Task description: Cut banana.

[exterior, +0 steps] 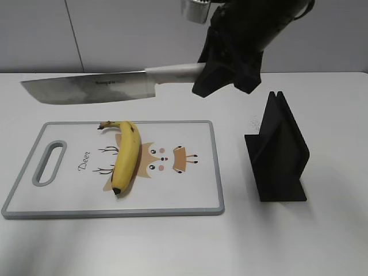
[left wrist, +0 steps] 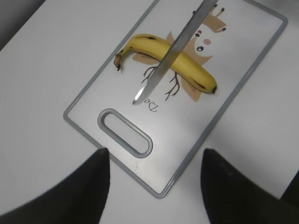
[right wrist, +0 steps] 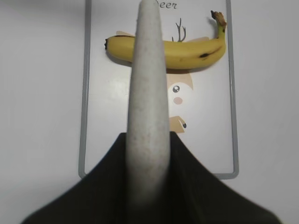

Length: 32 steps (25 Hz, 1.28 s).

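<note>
A whole yellow banana (exterior: 126,155) lies on a white cutting board (exterior: 190,195) with a grey rim and a deer drawing. My right gripper (exterior: 221,77) is shut on the white handle of a large knife (exterior: 92,87). It holds the knife level in the air above the board, blade pointing left. In the right wrist view the knife handle (right wrist: 148,93) runs over the banana (right wrist: 191,51). My left gripper (left wrist: 152,168) is open and empty, high above the board's handle-slot corner (left wrist: 124,133). From there the knife blade (left wrist: 173,51) crosses over the banana (left wrist: 191,70).
A black knife stand (exterior: 279,152) stands on the white table to the right of the board. The board's grey handle slot (exterior: 50,164) is at its left end.
</note>
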Motion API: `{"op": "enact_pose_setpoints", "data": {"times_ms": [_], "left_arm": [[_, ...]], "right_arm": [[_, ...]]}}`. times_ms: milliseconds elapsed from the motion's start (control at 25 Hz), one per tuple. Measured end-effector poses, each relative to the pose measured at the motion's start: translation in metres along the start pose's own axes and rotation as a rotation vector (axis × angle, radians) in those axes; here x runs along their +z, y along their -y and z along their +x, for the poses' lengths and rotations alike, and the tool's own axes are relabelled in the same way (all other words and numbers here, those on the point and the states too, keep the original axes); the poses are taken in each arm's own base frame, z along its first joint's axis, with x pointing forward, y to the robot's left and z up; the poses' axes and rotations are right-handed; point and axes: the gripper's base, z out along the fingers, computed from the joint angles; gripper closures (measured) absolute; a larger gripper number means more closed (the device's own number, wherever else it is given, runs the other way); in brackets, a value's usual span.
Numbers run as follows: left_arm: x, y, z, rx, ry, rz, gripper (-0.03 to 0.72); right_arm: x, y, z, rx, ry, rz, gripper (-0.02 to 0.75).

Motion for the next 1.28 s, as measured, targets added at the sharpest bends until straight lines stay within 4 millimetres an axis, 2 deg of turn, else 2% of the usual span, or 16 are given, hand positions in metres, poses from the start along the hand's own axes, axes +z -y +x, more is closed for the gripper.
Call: {"op": "enact_pose_setpoints", "data": {"times_ms": [160, 360, 480, 640, 880, 1120, 1280], "left_arm": [[0.018, -0.014, -0.008, 0.075, 0.012, 0.101, 0.100], [0.047, -0.021, -0.017, 0.198, 0.007, 0.197, 0.117], [0.070, -0.025, -0.016, 0.234, -0.031, 0.233, 0.118], [0.088, -0.032, -0.011, 0.238, -0.073, 0.242, 0.121], [0.095, -0.036, -0.009, 0.236, -0.079, 0.228, 0.136], [0.095, -0.035, -0.011, 0.223, -0.059, 0.231, 0.223], [0.095, -0.036, -0.011, 0.225, -0.061, 0.230, 0.237]], "right_arm": [[0.011, 0.002, 0.002, -0.007, 0.012, -0.031, 0.564], [0.013, 0.002, 0.002, -0.056, 0.022, -0.037, 0.564], [0.013, 0.002, 0.002, -0.070, 0.024, -0.037, 0.564], [0.013, 0.002, 0.001, -0.072, 0.026, -0.037, 0.564], [0.016, 0.003, 0.002, -0.067, 0.028, -0.044, 0.564], [0.025, 0.003, 0.001, -0.026, 0.075, -0.076, 0.564], [0.026, 0.004, 0.000, -0.027, 0.088, -0.074, 0.564]]}}
